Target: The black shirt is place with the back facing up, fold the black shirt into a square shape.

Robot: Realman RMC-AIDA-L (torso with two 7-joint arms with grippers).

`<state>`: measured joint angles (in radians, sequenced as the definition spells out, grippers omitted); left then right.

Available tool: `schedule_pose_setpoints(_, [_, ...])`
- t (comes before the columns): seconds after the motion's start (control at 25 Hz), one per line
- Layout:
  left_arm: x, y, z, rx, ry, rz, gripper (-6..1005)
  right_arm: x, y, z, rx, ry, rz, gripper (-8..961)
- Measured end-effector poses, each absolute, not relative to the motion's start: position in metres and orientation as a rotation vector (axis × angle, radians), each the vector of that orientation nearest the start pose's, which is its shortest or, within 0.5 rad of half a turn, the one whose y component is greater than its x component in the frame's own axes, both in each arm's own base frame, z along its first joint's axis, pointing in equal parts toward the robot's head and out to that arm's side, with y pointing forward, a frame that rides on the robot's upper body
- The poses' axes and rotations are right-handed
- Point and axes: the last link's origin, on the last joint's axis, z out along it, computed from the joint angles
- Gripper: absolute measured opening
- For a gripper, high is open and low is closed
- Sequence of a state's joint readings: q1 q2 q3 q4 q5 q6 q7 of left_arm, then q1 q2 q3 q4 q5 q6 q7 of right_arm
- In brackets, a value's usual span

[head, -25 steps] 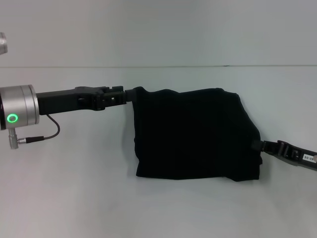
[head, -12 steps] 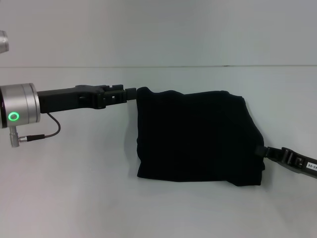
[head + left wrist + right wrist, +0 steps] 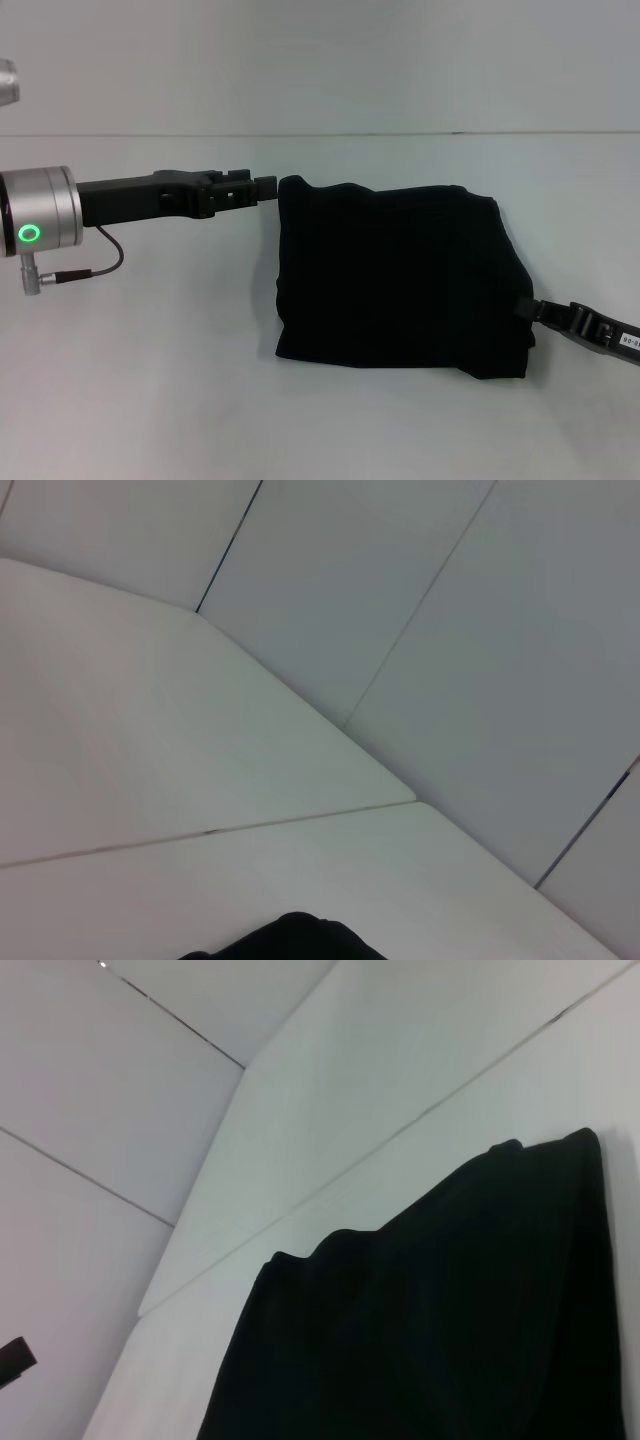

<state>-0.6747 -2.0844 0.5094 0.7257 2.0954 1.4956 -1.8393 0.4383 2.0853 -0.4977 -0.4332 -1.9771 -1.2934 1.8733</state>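
The black shirt (image 3: 400, 275) lies folded into a rough rectangle on the white table, plain side up, with no lettering showing. My left gripper (image 3: 266, 185) reaches in level from the left, its tip at the shirt's far left corner. My right gripper (image 3: 530, 309) comes in low from the right and meets the shirt's right edge near the near corner. A bit of the shirt shows in the left wrist view (image 3: 290, 938). The right wrist view shows the shirt's (image 3: 430, 1330) wavy far edge.
The white table (image 3: 150, 380) spreads on all sides of the shirt, with a seam line (image 3: 300, 133) across it behind the shirt. The left arm's silver wrist with a green ring light (image 3: 28, 235) and a cable stands at the left.
My right gripper has moved right and a little nearer, and the shirt's right edge has spread that way. The shirt's far left corner now sits slightly right of the left gripper's tip.
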Motion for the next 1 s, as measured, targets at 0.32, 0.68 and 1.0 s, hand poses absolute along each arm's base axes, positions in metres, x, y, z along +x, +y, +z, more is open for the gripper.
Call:
schedule_pose_setpoints(0.32, [-0.23,0.383,0.029,-2.514,-1.077,-0.802,575,0.338,0.303,-0.018,-2.021,1.694,0.897,65])
schedule_pose_setpoints(0.68, [-0.23,0.383,0.029,-2.516,-1.079,-0.802,576,0.34,0.303,-0.016,-2.018,1.685,0.902,104])
schedule_pose_setpoints(1.0, [-0.23,0.383,0.029,-2.513,-1.08,-0.804,577,0.347,0.301,-0.004,-1.983,1.672,0.919,140])
